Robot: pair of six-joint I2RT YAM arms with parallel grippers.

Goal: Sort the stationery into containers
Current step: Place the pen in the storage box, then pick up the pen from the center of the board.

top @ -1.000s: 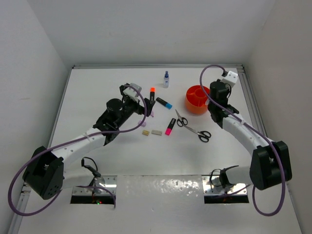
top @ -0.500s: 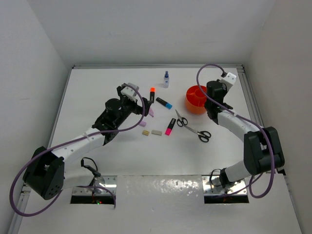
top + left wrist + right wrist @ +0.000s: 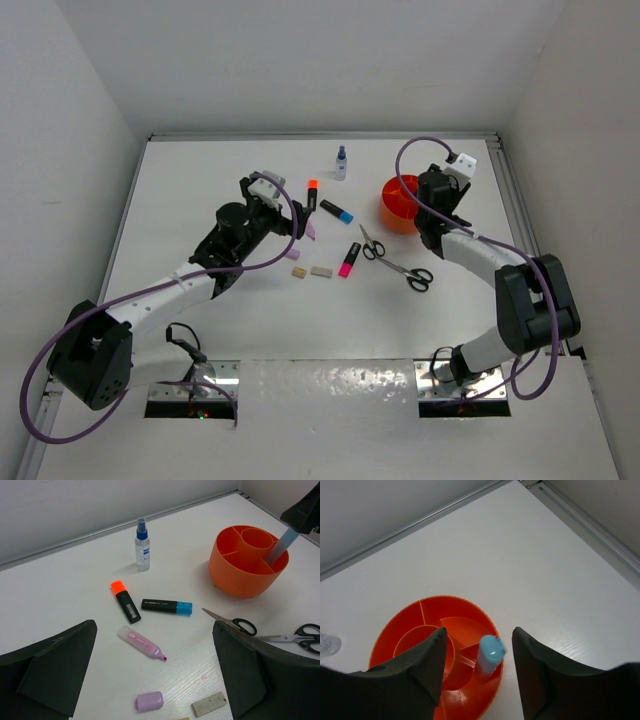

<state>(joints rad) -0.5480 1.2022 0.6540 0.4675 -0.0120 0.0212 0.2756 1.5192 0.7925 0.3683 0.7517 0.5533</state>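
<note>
One blue marker (image 3: 489, 655) now stands in the tub (image 3: 465, 700) (right claw (image 3: 478, 632) loosened).

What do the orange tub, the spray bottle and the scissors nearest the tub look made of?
Orange tub: likely matte moulded plastic, given its ribbed wall. Spray bottle: clear body, probably plastic, blue cap. Scissors: shiny metal blades, black handles, seemingly plastic.

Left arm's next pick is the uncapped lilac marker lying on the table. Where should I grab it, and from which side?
Take the lilac marker around the middle of its barrel, coming straight down with the left gripper, fingers set across the barrel. It lies flat and slanted with bare table along both long sides. Its exposed tip is narrow, so stay off that end.
</note>
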